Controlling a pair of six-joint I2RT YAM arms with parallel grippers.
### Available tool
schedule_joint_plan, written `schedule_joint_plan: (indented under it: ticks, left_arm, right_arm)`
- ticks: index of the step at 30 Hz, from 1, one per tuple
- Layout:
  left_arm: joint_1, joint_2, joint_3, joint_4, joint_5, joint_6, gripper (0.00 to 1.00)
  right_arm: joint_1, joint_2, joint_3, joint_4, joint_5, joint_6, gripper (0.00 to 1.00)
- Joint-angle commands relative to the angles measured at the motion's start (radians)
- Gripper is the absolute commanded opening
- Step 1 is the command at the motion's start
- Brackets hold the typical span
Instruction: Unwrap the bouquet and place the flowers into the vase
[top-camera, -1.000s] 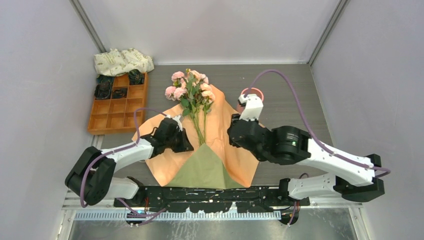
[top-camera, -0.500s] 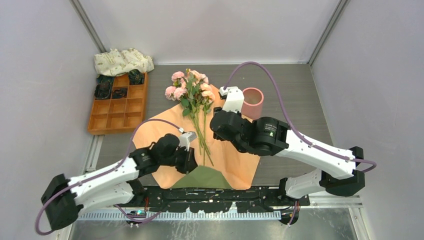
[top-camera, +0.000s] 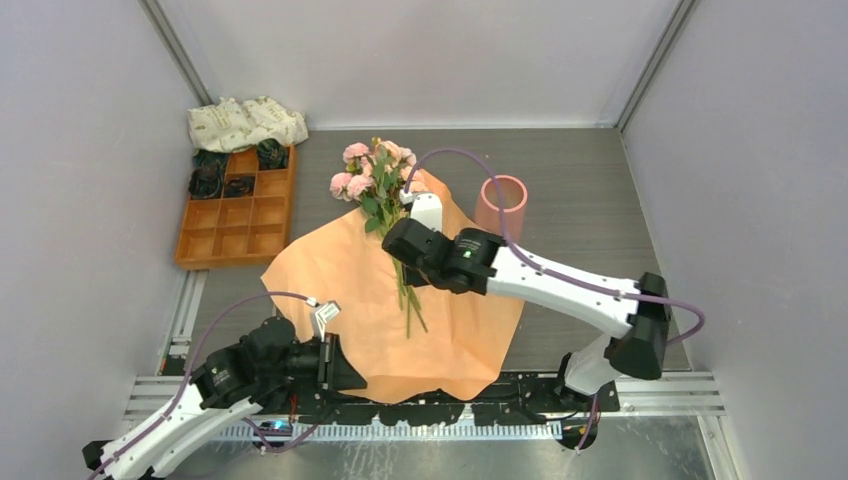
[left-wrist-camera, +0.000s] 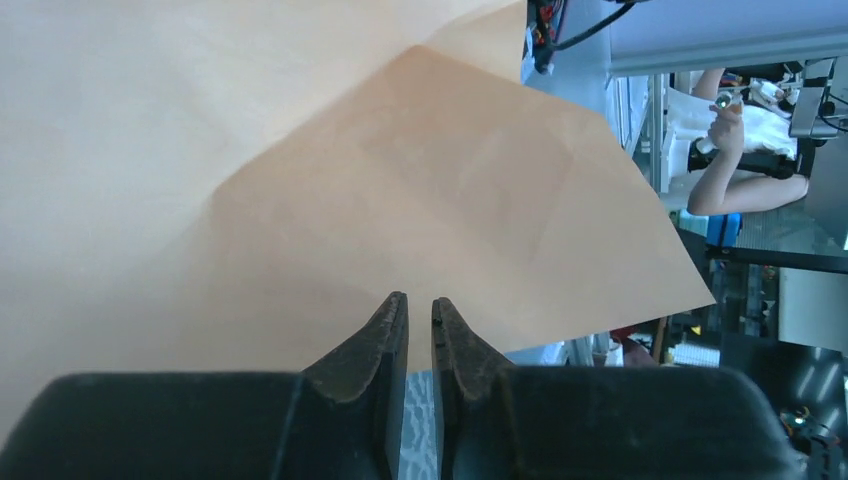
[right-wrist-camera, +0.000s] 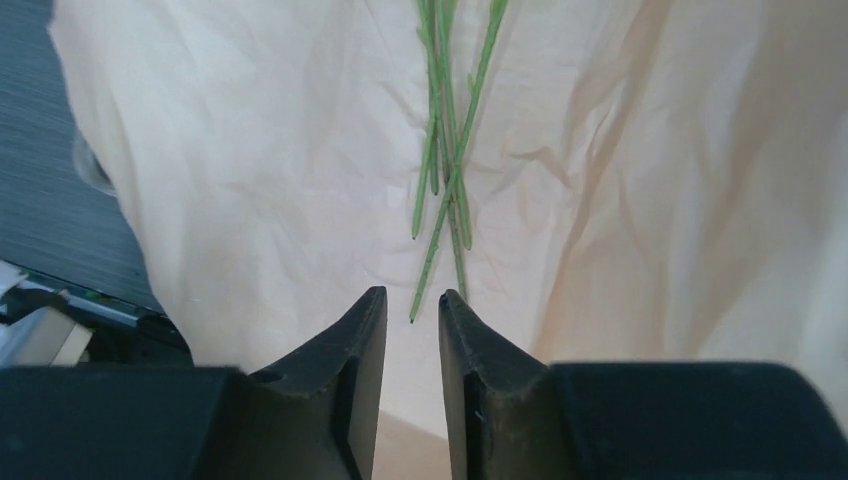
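The bouquet's orange paper (top-camera: 340, 270) lies spread flat in the middle of the table; no ribbon shows. The flowers (top-camera: 380, 175), pink and peach roses, lie on it with their heads at the far side and their stems (right-wrist-camera: 445, 150) running toward me. My right gripper (top-camera: 397, 240) hangs above the stems, open by a small gap (right-wrist-camera: 412, 295) with nothing in it. At the paper's near-left edge my left gripper (top-camera: 338, 360) has its jaws a slit apart (left-wrist-camera: 420, 300), with the paper (left-wrist-camera: 400, 180) just beyond the tips. The salmon-pink vase (top-camera: 500, 205) stands upright to the right of the flowers.
An orange compartment tray (top-camera: 235, 225) with dark items in its far cells sits at the far left. A white leaf-print cloth bundle (top-camera: 245, 122) lies behind it. The paper's near edge reaches the rail (top-camera: 440, 385) at the arms' bases.
My left arm drew back toward the near-left corner and its jaws parted slightly. The green fold no longer shows. My right arm swung left over the stems, uncovering the vase.
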Motion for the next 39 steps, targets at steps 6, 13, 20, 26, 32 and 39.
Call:
schedule_joint_plan:
  ticks: [6, 13, 20, 26, 32, 39]
  left_arm:
    - [-0.006, -0.024, 0.039, -0.142, 0.036, -0.029, 0.16]
    - [-0.006, 0.059, 0.104, -0.139, -0.078, 0.034, 0.15]
    - [-0.006, 0.392, 0.32, -0.115, -0.294, 0.163, 0.13]
    - [-0.006, 0.617, 0.579, -0.103, -0.61, 0.168, 0.11]
    - [-0.004, 0.758, 0.87, -0.205, -0.868, 0.174, 0.09]
    - [-0.004, 0.807, 1.115, -0.289, -1.115, 0.209, 0.12]
  right_arm:
    - [0.008, 0.116, -0.231, 0.204, -0.186, 0.076, 0.14]
    - [0.199, 0.124, -0.351, 0.201, -0.241, 0.152, 0.09]
    - [0.405, 0.18, -0.369, 0.156, -0.31, 0.231, 0.09]
    - [0.472, 0.203, -0.379, 0.115, -0.36, 0.266, 0.12]
    - [0.476, 0.139, -0.362, 0.015, -0.264, 0.284, 0.18]
    - [0.403, 0.113, -0.07, -0.219, -0.003, 0.186, 0.43]
